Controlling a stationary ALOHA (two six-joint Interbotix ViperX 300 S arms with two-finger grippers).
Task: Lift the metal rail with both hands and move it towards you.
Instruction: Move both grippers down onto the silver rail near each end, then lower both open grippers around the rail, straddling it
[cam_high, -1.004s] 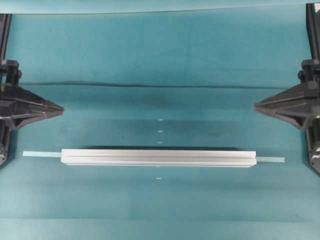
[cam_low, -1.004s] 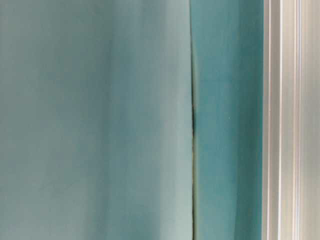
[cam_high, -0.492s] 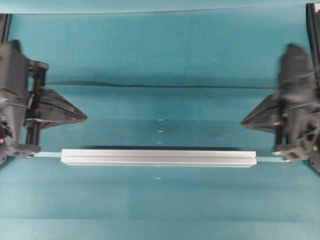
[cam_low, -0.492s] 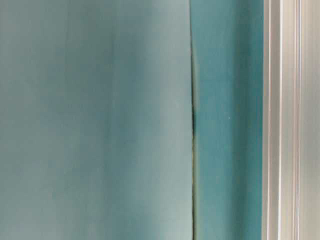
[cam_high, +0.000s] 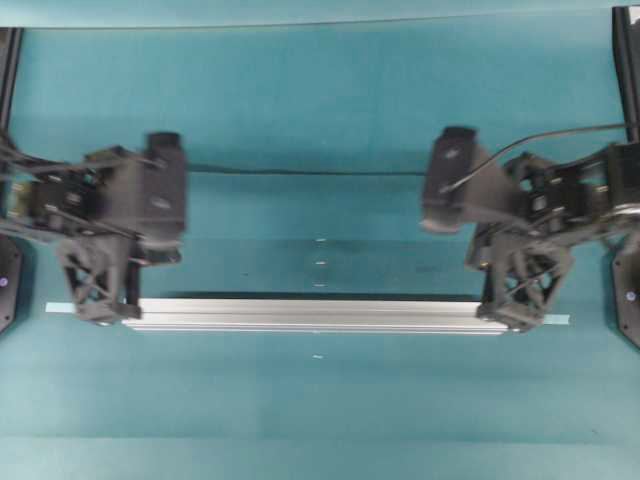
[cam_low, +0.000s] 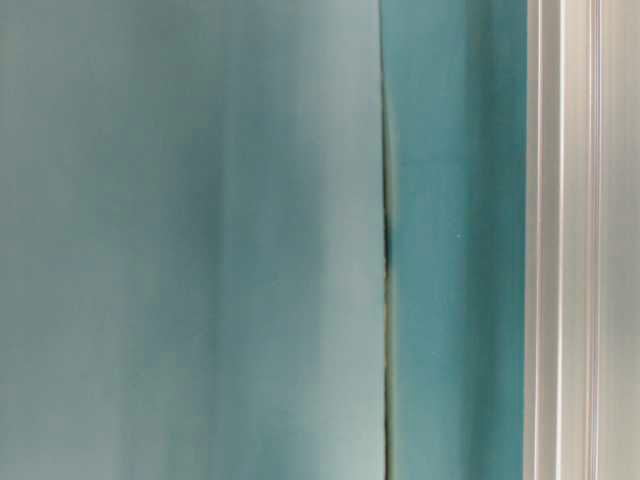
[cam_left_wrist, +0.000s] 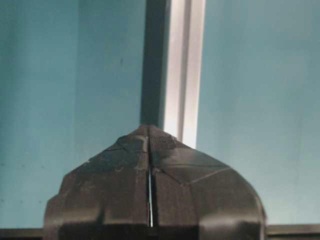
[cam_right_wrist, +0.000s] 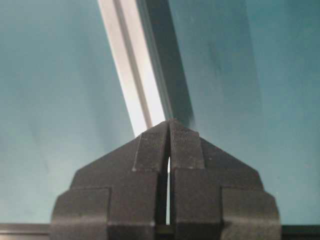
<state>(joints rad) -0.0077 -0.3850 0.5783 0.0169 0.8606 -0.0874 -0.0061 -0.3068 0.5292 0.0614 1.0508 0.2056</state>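
Both grippers clenched empty: left gripper (cam_left_wrist: 150, 150) at 9 o'clock end of rail (cam_high: 318, 315), right gripper (cam_right_wrist: 169, 145) at 3 o'clock end. Open both before gripping; lift evenly.

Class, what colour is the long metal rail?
Silver; the metal rail shows best in the overhead view.

Four cameras: one overhead, one at counter level, one on each wrist.

The overhead view looks straight down on the teal counter (cam_high: 320, 420). The counter-level view sits very close, turned sideways. Each wrist camera looks past its closed gripper, left gripper (cam_left_wrist: 150, 135) and right gripper (cam_right_wrist: 170, 127). All four views share the metal rail (cam_high: 320, 314).
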